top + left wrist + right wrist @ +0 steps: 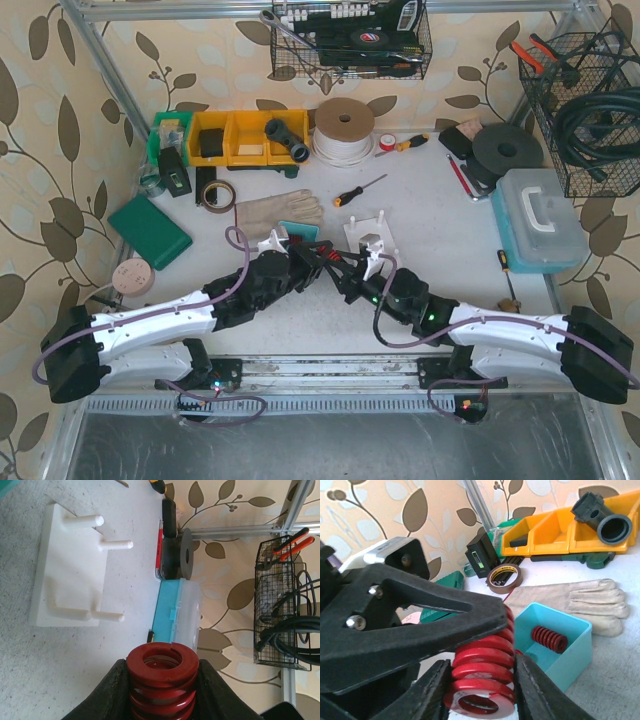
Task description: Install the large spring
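Observation:
The large spring (161,662), red with thick coils, is held in the air between both arms. My left gripper (161,672) is shut on one end of it, black fingers pressing both sides. In the right wrist view the other end of the spring (480,655) sits between the fingers of my right gripper (480,674), which touch it on each side. The left gripper's finger (420,610) lies across the top of it. Both grippers meet above the table's near middle, left gripper (322,258) and right gripper (355,275). The white peg base (70,575) (372,232) lies just beyond them.
A blue tray (570,660) (297,232) holds a smaller red spring (549,639). Work gloves (280,210), a tape roll (216,194), a screwdriver (358,190), yellow bins (245,138) and a green case (150,232) lie behind. A clear-lidded blue box (538,218) stands right.

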